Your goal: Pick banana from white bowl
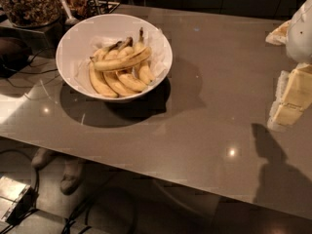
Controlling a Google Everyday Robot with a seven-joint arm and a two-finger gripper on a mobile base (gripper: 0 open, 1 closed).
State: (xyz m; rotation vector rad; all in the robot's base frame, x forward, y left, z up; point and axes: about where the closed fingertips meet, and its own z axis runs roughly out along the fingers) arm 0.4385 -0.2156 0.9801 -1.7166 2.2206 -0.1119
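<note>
Loose, nearly straight yellow banana (122,61), laid across a bunch of curved bananas (114,82) in the large round glossy white bowl (73,35) at far left; its long axis runs left to right. We find the cream-and-white gripper (292,99) at the right edge, well apart (fully open).

Tool (288,106) at far right edge of view, angled downward, partly cut off; white wrist (301,33) directly above.
</note>
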